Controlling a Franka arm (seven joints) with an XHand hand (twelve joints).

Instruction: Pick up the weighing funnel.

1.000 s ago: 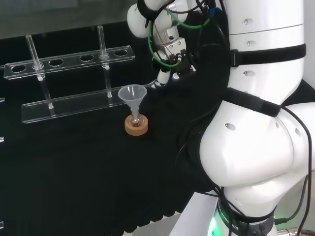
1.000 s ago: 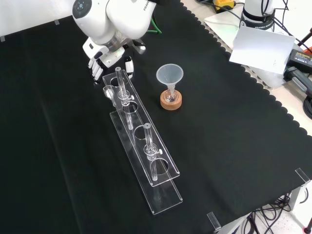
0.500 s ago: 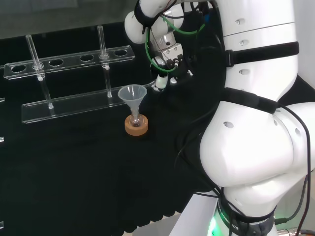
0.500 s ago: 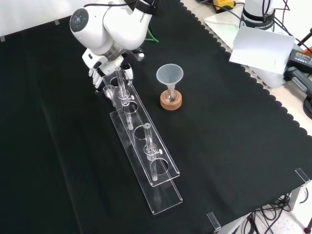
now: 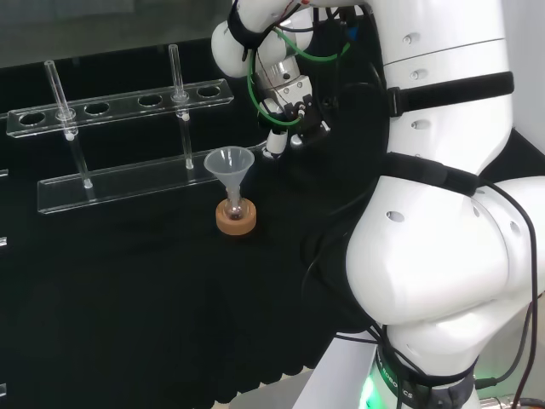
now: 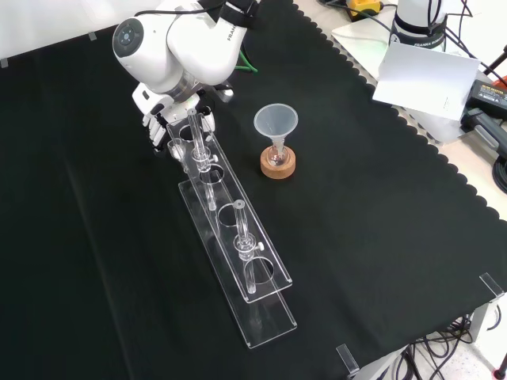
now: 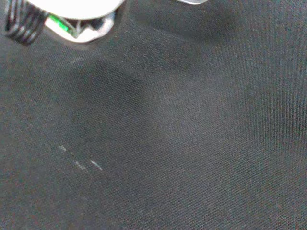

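Front view: black-and-white robot hand [image 6: 170, 117] hangs low over the black-cloth worktop [image 6: 356, 237], at the far end of the clear acrylic tube rack [image 6: 265, 313]. Small clear weighing funnel [image 6: 175, 147] sits just below the hand, beside that rack end; contact not discernible. Cannot tell whether the hand is spread or closed.

Black cloth [image 6: 380, 237] with a scalloped edge covers my counter [image 6: 360, 36], whose pale top shows bare past the cloth at the front view's upper right, strewn with dark cables [image 6: 497, 166] and a white sheet [image 6: 428, 79], under even light.
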